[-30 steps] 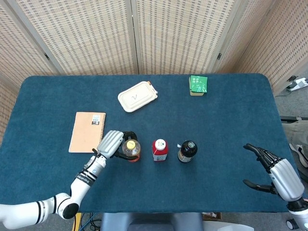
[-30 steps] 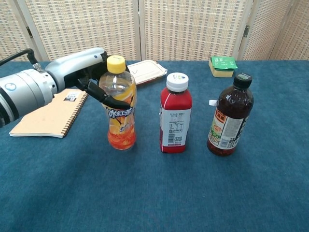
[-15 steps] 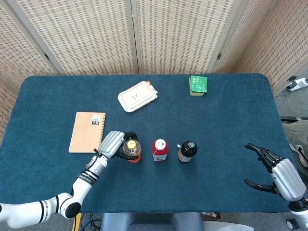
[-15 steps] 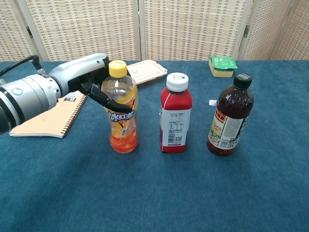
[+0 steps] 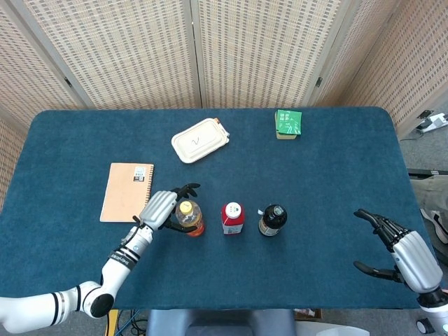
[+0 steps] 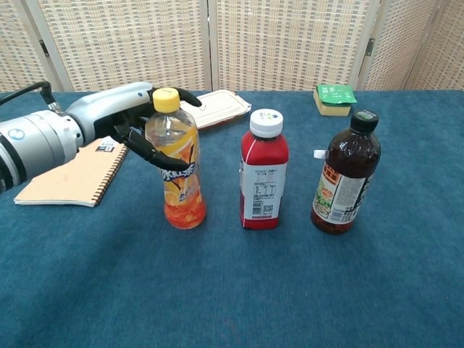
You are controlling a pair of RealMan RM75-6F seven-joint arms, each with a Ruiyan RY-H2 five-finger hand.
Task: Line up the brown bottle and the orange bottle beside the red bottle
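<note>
Bottles stand upright in a row near the middle of the desk (image 5: 336, 161): orange bottle (image 6: 174, 170) left, red bottle (image 6: 264, 170) middle, brown bottle (image 6: 345, 174) right. Left robot hand (image 6: 134, 119) sits against the orange bottle, fingers spread around it, looks released. Right robot hand (image 5: 399, 248) hangs wide open, holding nothing, well apart at the desk's right front corner.
</note>
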